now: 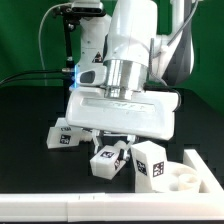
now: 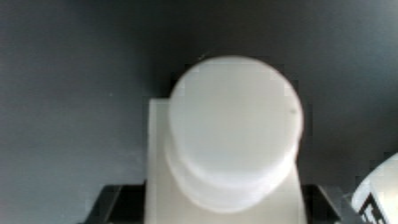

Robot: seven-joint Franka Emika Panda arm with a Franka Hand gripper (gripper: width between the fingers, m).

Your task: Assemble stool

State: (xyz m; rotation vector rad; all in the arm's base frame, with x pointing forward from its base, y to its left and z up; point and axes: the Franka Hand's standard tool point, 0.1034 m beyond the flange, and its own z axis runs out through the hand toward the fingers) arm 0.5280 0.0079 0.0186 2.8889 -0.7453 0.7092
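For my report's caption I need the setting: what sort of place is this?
Probably a robotics lab bench: a robot arm over a black table, white tagged stool parts, and a plain green backdrop.

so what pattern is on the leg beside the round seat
Black-and-white square tag on the white leg; clearest in the exterior view.

A black tabletop (image 1: 30, 165) spreads beneath the jaws and out on every side of them. In the exterior view, a long white corner rail (image 1: 60, 207) runs along the tabletop's near edge, in front of the jaws and well apart from them. Behind the jaws a black stand (image 1: 68, 45) rises against a green backdrop (image 1: 25, 30), and a thin black cable (image 1: 30, 76) trails off toward the exterior view's left.
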